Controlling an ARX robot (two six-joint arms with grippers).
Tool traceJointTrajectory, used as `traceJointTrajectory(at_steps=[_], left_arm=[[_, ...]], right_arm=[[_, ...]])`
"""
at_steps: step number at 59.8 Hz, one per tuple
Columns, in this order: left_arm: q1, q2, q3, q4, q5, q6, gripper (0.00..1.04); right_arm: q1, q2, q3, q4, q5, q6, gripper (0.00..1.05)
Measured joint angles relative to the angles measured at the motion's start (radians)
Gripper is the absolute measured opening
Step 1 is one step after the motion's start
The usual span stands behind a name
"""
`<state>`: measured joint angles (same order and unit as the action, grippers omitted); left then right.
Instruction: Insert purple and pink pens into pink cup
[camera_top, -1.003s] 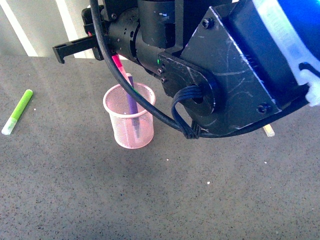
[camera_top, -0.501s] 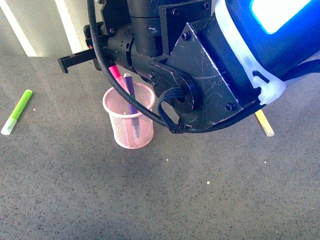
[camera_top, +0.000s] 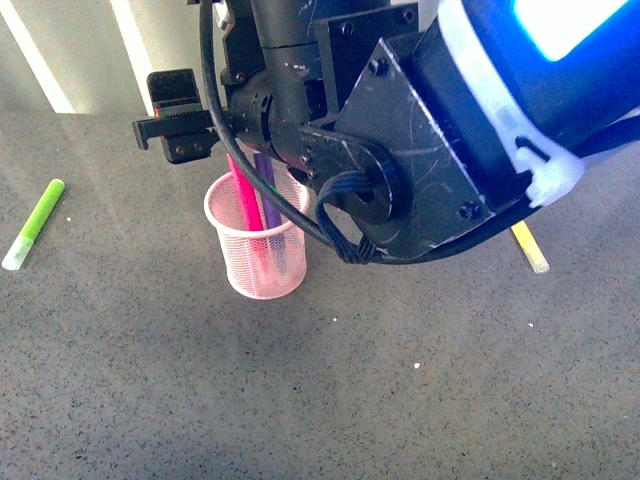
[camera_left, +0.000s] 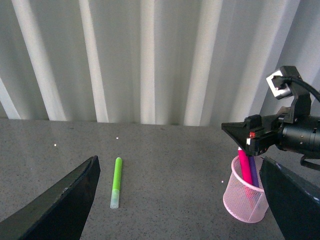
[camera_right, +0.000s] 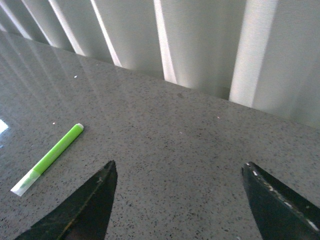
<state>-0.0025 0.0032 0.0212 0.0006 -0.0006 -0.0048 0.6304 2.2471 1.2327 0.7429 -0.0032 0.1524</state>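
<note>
So the pink cup (camera_top: 256, 245) is a little wire-mesh pen holder, see-through sides, solid rolled rim, slightly narrower at the base. It sits a bit left of center in the front view, on a grey speckled countertop (camera_top: 300, 400) that looks like polished stone. Both task pens are standing inside it: the pink pen (camera_top: 245, 205) on the left and the purple pen (camera_top: 268, 205) right next to it, both leaning a little and poking up above the rim. You can see their barrels through the mesh.

The right gripper (camera_top: 185, 130) hangs right above the cup, upper middle of the front view, all black plastic and metal with a thick cable looping down past the rim. Its arm fills most of the upper right of that frame, scuffed black housing with a blue and white section at the top. In the right wrist view the two dark fingers (camera_right: 85, 210) sit far apart at the bottom corners with nothing between them, so it's wide open and holding nothing.

The left gripper (camera_left: 180, 200) is also spread wide and empty, its fingers at the bottom corners of the left wrist view.

Off to the side, a lime-green marker (camera_top: 34, 223) lies flat at the left edge of the front view, and a yellow marker (camera_top: 530, 248) lies at the right, partly hidden by the arm
</note>
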Motion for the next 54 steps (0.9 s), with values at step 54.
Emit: traceJointTrajectory(at_steps=[54], left_arm=[[0.0,0.0,0.0,0.0,0.0,0.0,0.98]], right_arm=[[-0.315,-0.734,-0.566,-0.179,0.294,-0.107,0.85]])
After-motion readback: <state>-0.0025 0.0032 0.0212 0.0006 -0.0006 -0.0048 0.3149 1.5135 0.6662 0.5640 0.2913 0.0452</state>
